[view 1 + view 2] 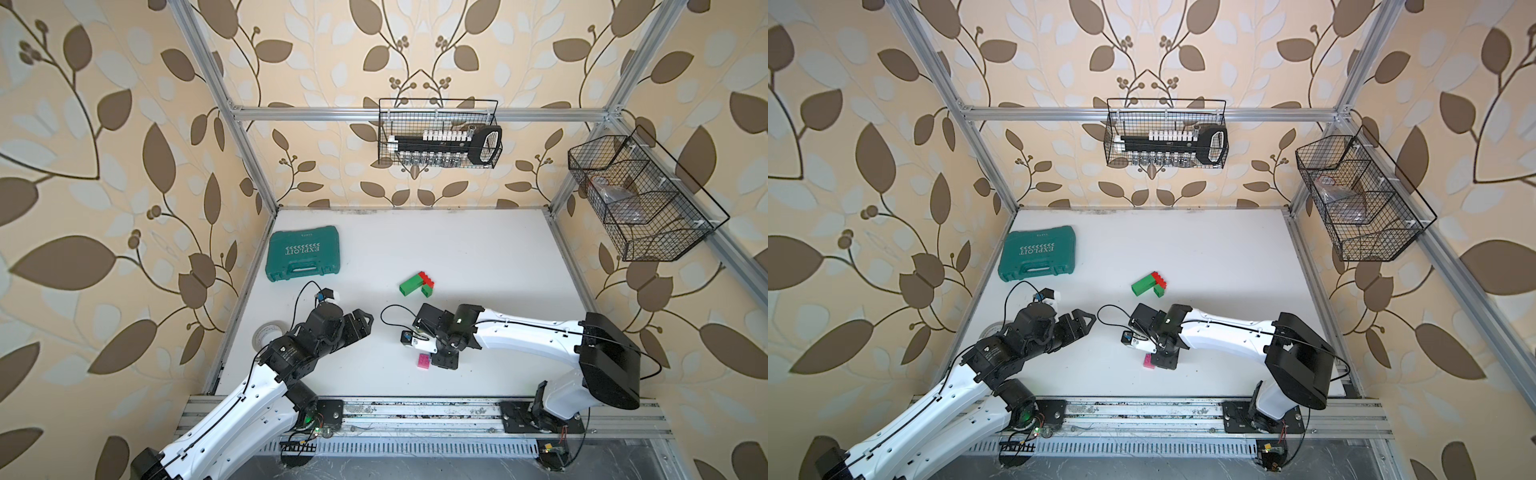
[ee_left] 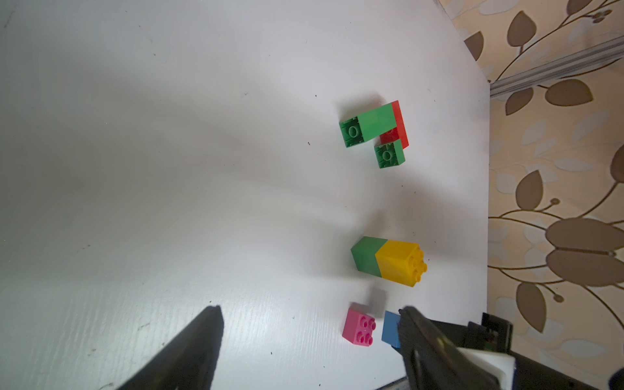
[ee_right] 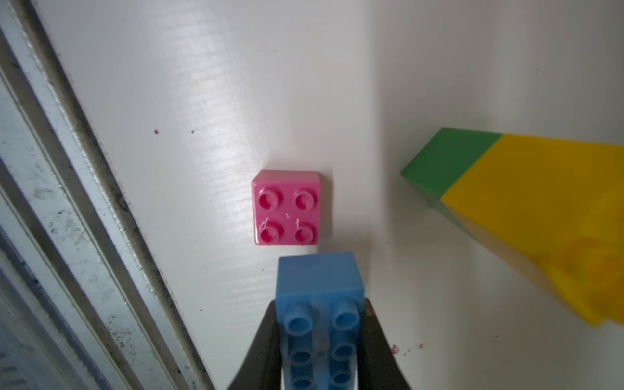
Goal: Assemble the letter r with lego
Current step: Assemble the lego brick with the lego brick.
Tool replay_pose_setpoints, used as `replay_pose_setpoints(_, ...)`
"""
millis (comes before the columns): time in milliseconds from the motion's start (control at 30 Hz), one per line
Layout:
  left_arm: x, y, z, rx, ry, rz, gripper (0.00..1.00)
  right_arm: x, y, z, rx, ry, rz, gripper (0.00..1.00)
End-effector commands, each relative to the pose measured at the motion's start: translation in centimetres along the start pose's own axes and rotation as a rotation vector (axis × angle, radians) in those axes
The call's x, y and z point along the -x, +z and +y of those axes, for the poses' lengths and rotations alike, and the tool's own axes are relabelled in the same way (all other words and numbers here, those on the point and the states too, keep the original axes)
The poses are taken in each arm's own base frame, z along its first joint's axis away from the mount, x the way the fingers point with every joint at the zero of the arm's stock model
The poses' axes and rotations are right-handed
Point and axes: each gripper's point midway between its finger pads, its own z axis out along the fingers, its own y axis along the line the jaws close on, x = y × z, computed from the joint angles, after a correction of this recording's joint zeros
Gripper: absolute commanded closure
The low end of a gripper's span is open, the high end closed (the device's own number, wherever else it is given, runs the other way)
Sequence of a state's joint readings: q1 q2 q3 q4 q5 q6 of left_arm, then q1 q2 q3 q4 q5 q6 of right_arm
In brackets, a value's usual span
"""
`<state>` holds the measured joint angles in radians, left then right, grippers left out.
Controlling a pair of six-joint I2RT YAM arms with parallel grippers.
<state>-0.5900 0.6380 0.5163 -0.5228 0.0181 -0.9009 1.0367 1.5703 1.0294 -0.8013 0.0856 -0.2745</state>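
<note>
Jaws of the right gripper [image 3: 319, 309] pinch a blue oblong studded plastic brick [image 3: 319, 277] just beside a pink square plastic brick [image 3: 286, 207]. Left gripper [image 2: 309, 310] jaws stand spread apart.

On the worktop [image 1: 457, 241], the tool case [image 1: 304, 257] sits back left; the brick cluster [image 1: 417, 284] lies right of it, mid-worktop; the lone square brick [image 1: 424, 360] lies nearer the front, a two-brick stack [image 2: 388, 261] between them.
</note>
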Motion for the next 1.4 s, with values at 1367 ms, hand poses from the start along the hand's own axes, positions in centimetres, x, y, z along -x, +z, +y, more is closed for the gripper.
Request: replay_pose_setpoints(1367,1.6,-6.8,-2.6,-0.199,0.272,-0.179,0.14,6.9,2.2,3.2,0.124,0.032,-0.009,1.00)
